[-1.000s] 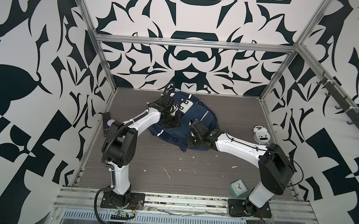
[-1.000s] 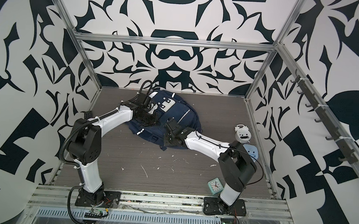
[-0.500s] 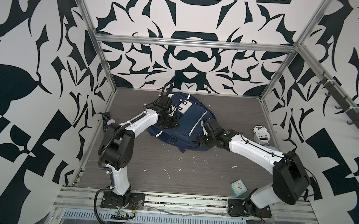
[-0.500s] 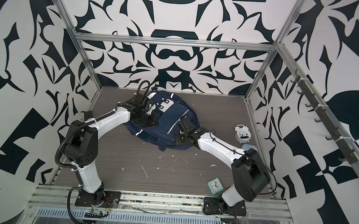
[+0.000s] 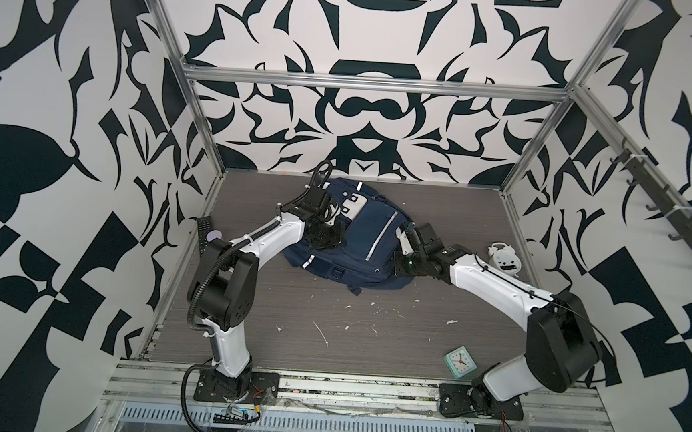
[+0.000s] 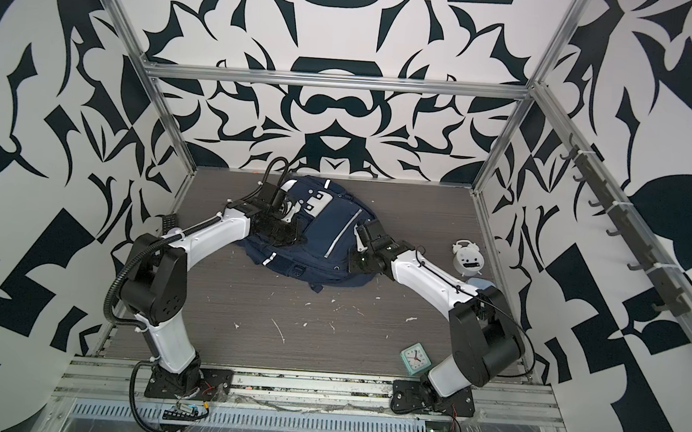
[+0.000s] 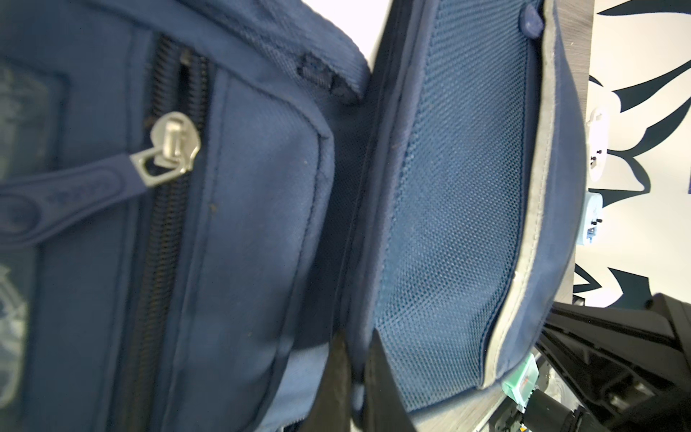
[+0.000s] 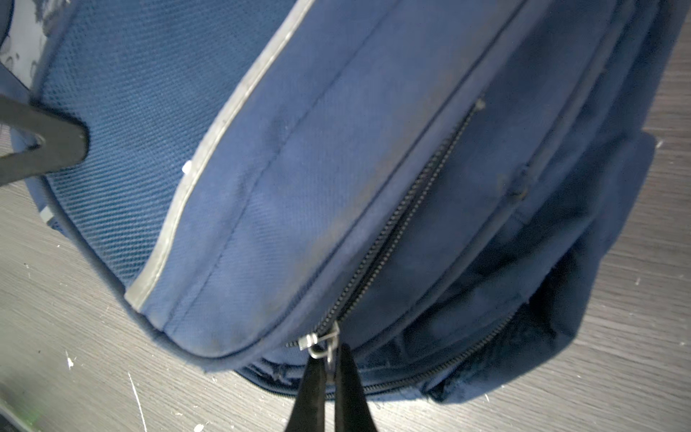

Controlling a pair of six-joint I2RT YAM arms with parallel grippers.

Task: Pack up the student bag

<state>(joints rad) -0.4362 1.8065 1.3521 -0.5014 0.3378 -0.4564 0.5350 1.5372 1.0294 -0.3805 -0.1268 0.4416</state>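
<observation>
The student bag (image 5: 359, 247) lies front-up at the rear centre of the table (image 5: 288, 304), btwn the two arms, in both top views. The right gripper (image 8: 331, 361) is closed narrow on the metal zip pull (image 8: 318, 342) at one end of a side zip track. Judged purpose: draw the slider along the track to open a compartment for loading. The left gripper (image 7: 355, 359) is pinched tight on a fabric seam of the bag, btwn the front pocket and the mesh panel. Judged purpose: anchor the soft body so the zip runs instead of the whole bag dragging. A second zip slider (image 7: 174, 147) w/ a blue rubber tab sits on the front pocket, clear of both grippers. Loose items, all apart from the bag: a small mint clock (image 5: 460, 360) near the front edge, a white alarm clock (image 5: 504, 259) by the right wall, a remote (image 5: 202, 232) at the left edge. Surface: grey wood-grain w/ scattered white flecks. Enclosure: black-and-white patterned walls, aluminium frame, hook rail (image 5: 677, 217) on the right wall.
</observation>
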